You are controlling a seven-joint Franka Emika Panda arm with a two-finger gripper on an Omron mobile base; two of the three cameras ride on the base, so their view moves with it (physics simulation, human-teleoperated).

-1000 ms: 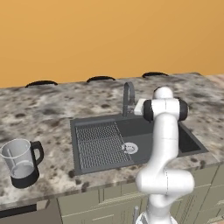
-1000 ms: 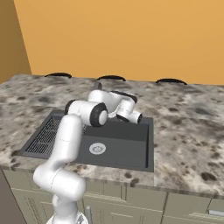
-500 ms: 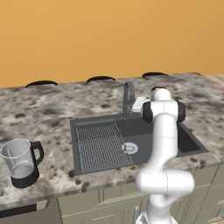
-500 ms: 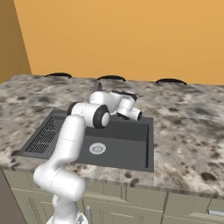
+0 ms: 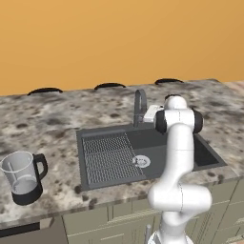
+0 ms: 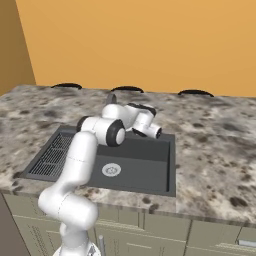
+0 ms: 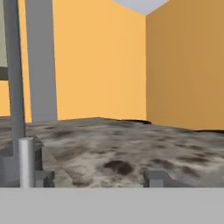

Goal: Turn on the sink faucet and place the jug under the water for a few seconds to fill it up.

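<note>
The dark grey sink faucet [image 5: 139,106] stands behind the sink [image 5: 206,153], and no water runs from it. In the left base view my white hand [image 5: 152,114] hovers just right of the spout, below the level of its top. In the hand view the gripper [image 7: 99,178] is open, with a wide gap and nothing between its tips. There the faucet's thin stem [image 7: 14,78] and a short pale cylinder [image 7: 26,161] rise at the far left, beside the left fingertip [image 7: 44,177]. The clear jug [image 5: 21,176] with its black base and handle stands upright on the counter, far left of the sink.
The basin holds a ribbed draining grid [image 5: 107,157] on its left and a round silver drain [image 5: 141,161] in the middle. Three dark ovals [image 5: 109,86] lie along the back of the speckled counter [image 5: 57,124] against the orange wall. Cabinet fronts run below the counter edge.
My hand has edged slightly closer to the faucet. The jug and everything else stay where they were.
</note>
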